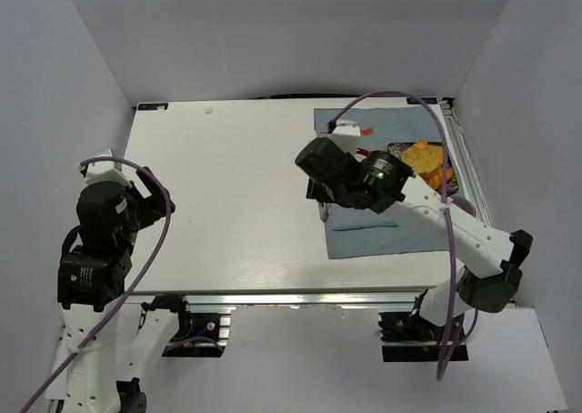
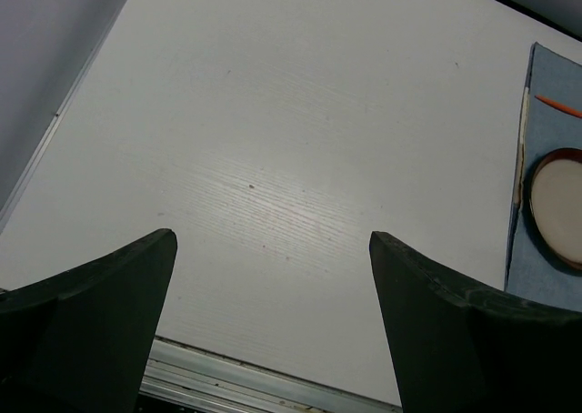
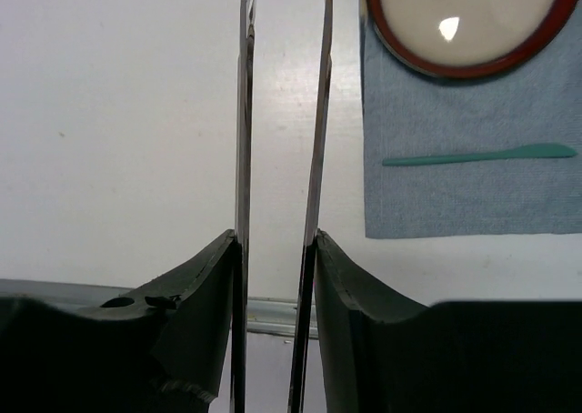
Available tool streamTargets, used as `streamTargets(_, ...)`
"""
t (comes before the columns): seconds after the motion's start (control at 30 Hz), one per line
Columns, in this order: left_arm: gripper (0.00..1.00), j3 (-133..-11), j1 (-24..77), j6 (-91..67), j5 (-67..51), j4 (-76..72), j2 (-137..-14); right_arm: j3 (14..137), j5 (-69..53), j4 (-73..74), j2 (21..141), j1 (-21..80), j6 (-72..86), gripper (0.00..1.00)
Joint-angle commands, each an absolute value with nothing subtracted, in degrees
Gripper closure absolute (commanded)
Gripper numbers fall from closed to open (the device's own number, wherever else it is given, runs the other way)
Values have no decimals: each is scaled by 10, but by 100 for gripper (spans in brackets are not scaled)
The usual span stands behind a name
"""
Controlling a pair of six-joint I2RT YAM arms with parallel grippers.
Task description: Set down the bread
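Observation:
The bread (image 1: 419,156), a squarish golden-yellow slice, lies in a black tray (image 1: 396,147) at the right edge of the table, with orange pastry pieces (image 1: 442,173) beside it. My right gripper (image 1: 320,193) (image 3: 275,237) is shut on a pair of thin metal tongs (image 3: 244,113), whose two blades run forward a little apart with nothing between them. It hovers at the left edge of the blue cloth (image 1: 364,236), left of the tray. The red-rimmed plate (image 3: 382,33) lies on the cloth, empty. My left gripper (image 1: 156,200) (image 2: 271,236) is open and empty over bare table at the left.
A teal stick (image 3: 477,156) lies on the cloth (image 3: 455,195) below the plate. The plate (image 2: 538,224) and an orange stick (image 2: 559,106) show at the right edge of the left wrist view. The table's metal front rail (image 2: 236,377) shows at the bottom of the left wrist view.

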State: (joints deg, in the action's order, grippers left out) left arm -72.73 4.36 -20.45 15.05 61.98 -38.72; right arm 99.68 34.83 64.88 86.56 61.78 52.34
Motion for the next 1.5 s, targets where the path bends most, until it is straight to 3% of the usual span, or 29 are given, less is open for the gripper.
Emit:
streamTargets(0.0, 2, -748, 53, -207, 140, 597, -394, 1066, 420, 714, 834, 601, 532, 57)
streamTargets(0.3, 2, -766, 62, -208, 145, 574, -424, 1063, 360, 695, 779, 406, 448, 60)
streamTargets(0.43, 2, -780, 62, -210, 156, 560, -455, 1061, 287, 674, 779, 264, 377, 61)
streamTargets(0.73, 2, -809, 62, -197, 158, 541, -497, 1019, 139, 650, 803, 68, 295, 63)
streamTargets(1.0, 2, -809, 62, -200, 141, 537, -510, 951, 15, 620, 785, -32, 171, 63)
streamTargets(1.47, 2, -817, 82, -195, 139, 540, -529, 819, -72, 538, 743, -134, 98, 58)
